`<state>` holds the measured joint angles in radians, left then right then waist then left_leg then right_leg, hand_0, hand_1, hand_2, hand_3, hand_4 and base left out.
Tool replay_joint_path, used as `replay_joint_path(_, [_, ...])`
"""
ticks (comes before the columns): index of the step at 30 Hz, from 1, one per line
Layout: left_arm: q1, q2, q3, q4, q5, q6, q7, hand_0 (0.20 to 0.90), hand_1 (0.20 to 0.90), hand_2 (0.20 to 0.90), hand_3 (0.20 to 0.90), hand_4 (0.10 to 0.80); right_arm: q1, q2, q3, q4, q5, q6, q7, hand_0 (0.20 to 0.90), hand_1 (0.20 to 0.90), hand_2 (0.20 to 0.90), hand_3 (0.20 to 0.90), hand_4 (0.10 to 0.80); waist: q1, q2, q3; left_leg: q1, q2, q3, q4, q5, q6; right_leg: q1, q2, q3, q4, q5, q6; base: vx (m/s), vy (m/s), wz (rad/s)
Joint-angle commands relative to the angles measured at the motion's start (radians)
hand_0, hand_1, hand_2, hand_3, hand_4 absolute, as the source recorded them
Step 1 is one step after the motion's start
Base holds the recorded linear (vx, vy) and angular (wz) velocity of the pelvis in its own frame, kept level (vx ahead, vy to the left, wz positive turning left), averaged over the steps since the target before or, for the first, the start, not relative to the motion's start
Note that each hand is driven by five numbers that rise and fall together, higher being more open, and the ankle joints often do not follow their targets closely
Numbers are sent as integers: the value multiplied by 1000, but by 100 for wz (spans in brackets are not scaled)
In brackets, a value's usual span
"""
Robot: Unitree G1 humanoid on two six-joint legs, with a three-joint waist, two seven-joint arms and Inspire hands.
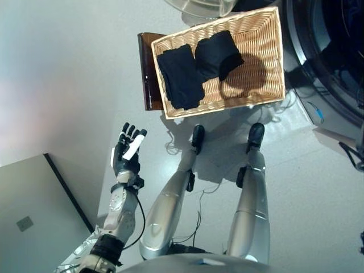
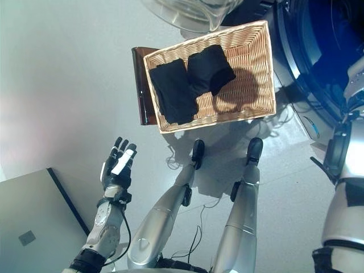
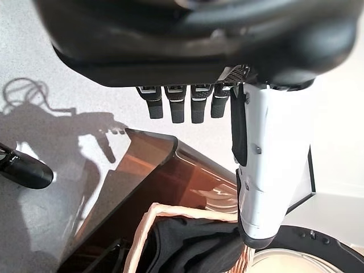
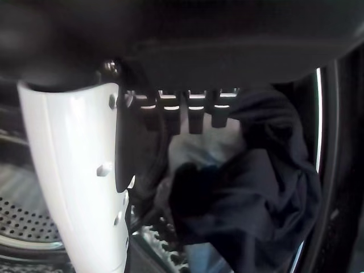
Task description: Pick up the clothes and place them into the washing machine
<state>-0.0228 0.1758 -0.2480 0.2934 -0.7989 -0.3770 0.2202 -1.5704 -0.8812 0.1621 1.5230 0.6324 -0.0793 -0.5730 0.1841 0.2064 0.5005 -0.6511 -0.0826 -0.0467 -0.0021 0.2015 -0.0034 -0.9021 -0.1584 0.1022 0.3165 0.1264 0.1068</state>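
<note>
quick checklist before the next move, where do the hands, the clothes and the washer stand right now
1. Right hand at the drum: ok, its wrist view shows the perforated drum wall behind it.
2. Dark garment inside the washing machine: ok, it lies just past the fingers.
3. Right hand has let go: ok by the look of it, the fingers are straight and not curled round the cloth.
4. Left hand free: ok, open over the floor, holding nothing.
5. Clothes left to load: not ok, two dark folded garments remain in the wicker basket.
6. Door clear of cloth: cannot tell.
</note>
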Motion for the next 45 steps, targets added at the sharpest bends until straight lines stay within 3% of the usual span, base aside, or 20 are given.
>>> replay_joint_path(1, [29, 74, 29, -54, 15, -78, 25, 900, 900, 900, 900, 800, -75, -94, 184, -50, -91, -37, -83, 900, 900, 900, 900, 800, 2, 108, -26, -19, 4, -2, -8, -43, -58, 34, 27, -9, 60, -150, 0, 0, 0, 0])
replay_joint_path(12, [17, 67, 19, -67, 29, -87, 54, 900, 900, 900, 900, 800, -35, -76, 148, -89, -268, 26, -295, 900, 900, 900, 900, 800, 14, 125, -36, -25, 1, -6, -7, -33, -56, 39, 27, -6, 51, -137, 1, -10, 2, 0])
replay_joint_path(24, [2, 55, 11, -62, 54, -113, 51, 900, 900, 900, 900, 800, 114, -15, 157, -189, -535, 81, -379, 900, 900, 900, 900, 800, 21, 128, -38, -27, -3, -10, -4, -26, -55, 45, 28, -10, 46, -127, 4, -3, 1, 0])
replay_joint_path(30, [-1, 45, 18, -46, 66, -126, 42, 900, 900, 900, 900, 800, 190, 31, 155, -228, -646, 97, -377, 900, 900, 900, 900, 800, 21, 128, -38, -24, -2, -10, -1, -23, -55, 50, 29, -12, 51, -125, 4, 0, 0, 0])
replay_joint_path(45, [15, 37, 42, -12, 66, -131, 21, 900, 900, 900, 900, 800, 308, 170, 146, -296, -802, 105, -361, 900, 900, 900, 900, 800, -1, 80, -45, -10, 3, -8, 30, -37, -52, 105, 34, -28, 13, -105, 0, 0, 0, 0])
